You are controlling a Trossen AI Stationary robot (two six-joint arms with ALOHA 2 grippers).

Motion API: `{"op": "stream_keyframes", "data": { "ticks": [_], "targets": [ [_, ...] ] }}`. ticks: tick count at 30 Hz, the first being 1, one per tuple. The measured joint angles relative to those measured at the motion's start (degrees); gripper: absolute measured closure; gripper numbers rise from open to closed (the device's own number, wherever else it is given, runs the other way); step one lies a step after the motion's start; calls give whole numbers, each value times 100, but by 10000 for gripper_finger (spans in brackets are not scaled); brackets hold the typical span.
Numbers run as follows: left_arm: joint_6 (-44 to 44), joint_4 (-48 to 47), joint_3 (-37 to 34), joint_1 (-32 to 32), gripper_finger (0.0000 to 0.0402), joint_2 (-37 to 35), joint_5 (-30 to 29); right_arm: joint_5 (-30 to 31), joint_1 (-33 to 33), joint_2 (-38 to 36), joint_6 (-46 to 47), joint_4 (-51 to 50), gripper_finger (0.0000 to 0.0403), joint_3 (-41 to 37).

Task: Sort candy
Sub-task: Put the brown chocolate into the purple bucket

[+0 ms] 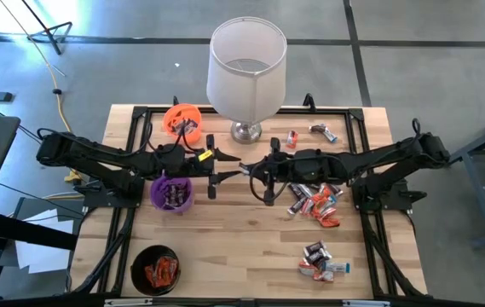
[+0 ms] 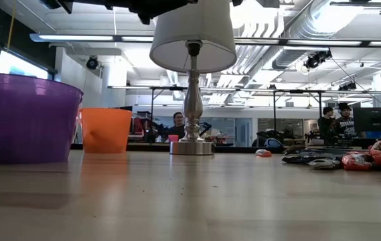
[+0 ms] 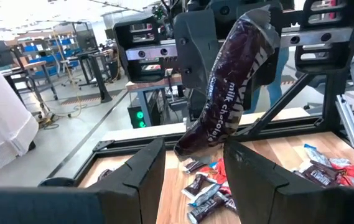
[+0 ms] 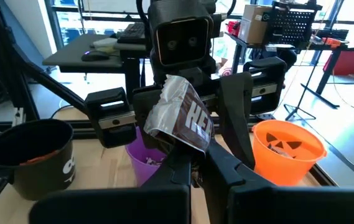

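Your right gripper (image 4: 192, 163) has its fingers clamped shut on one candy bar (image 3: 226, 93), a dark brown shiny wrapper with "milk chocolate" lettering and a silver crimped end, held in the air over mid-table and tilted. Your left gripper (image 3: 192, 171) sits facing it, fingers partly open with nothing between them; the bar's lower tip hangs just in front of that gap, and you can't tell if it touches. The loose candy pile (image 1: 314, 201) lies on the table under the right arm, a mix of orange-red, brown and silver-blue wrappers, with a smaller cluster (image 1: 320, 261) nearer the front edge and two strays (image 1: 310, 134) near the back. The purple cup (image 1: 171, 193) holds dark wrappers and sits just below the left gripper in the high view. The orange cup (image 1: 182, 120) is behind it, and the black cup (image 1: 157, 269), with orange-red wrappers, is at the front left. The lamp (image 1: 245, 72) stands at back centre, close behind both grippers.
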Motion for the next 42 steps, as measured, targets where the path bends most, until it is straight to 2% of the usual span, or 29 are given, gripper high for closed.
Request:
{"op": "stream_keyframes", "data": {
  "ticks": [7,22,28,35,38,42],
  "targets": [
    [-3,135,0,-5,252,2,493,-32,-47,1,0,18,400,0],
    [-7,160,0,-8,257,7,589,-86,-82,220,-253,356,400,0],
    [-8,115,2,-8,298,2,585,-90,-96,220,-426,587,400,-2],
    [-7,90,2,1,386,2,579,-88,-96,220,-418,574,399,-2],
    [-5,90,2,3,390,2,576,-85,-98,220,-408,574,386,-2],
    [-8,40,1,2,393,8,581,-55,-98,220,-480,481,343,-2]
  ]
}}
